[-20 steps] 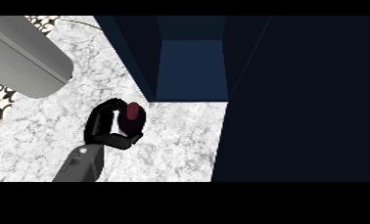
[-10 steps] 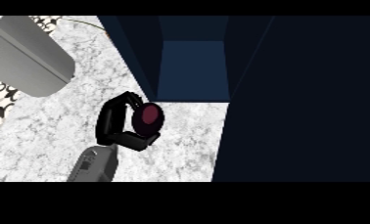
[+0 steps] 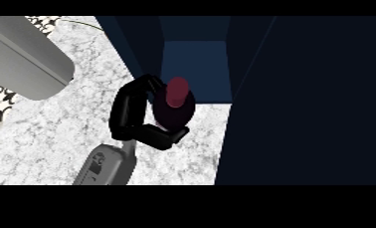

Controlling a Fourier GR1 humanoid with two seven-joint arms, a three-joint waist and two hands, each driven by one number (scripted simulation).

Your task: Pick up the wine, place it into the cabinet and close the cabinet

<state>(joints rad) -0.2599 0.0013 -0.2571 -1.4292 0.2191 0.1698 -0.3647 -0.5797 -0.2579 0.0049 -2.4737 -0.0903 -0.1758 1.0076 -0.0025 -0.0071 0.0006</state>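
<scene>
Head view: the left hand (image 3: pixel 136 117) has fingers and thumb curled round the wine (image 3: pixel 175 103), held at the mouth of the open cabinet (image 3: pixel 192 65). Its side wall sits close, so the bottle could clip it or tip inside. Marble counter (image 3: pixel 66 122); a grey appliance (image 3: pixel 29 62) lies at upper left.

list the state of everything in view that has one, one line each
wine bottle: held off the counter, tilted, its top toward the cabinet opening
cabinet: open, nothing visible inside, bottle not yet in
cabinet door: swung open at the right
hand: curled round the bottle; which arm it belongs to is unclear
other hand: not in view
</scene>
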